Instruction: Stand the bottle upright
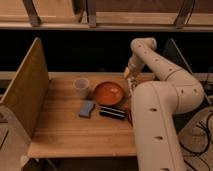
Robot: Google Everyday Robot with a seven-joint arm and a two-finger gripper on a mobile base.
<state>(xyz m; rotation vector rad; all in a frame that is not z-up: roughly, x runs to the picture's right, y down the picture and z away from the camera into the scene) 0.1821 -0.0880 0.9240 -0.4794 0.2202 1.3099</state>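
Note:
My white arm rises from the lower right, bends high at the back, and reaches down to the gripper [129, 76], which hangs over the far right of the wooden table [65, 130], just behind the right rim of the orange bowl [109, 93]. A slim whitish shape with a pale yellowish end, which looks like the bottle [131, 86], shows right under the gripper, between the bowl and my arm. I cannot tell whether it is held, lying or upright. Most of it is hidden by the arm.
A translucent plastic cup [81, 86] stands left of the bowl. A blue sponge [87, 108] and a flat dark object [112, 113] lie in front of the bowl. A wooden side panel [25, 95] walls the left, a dark panel [175, 55] the right.

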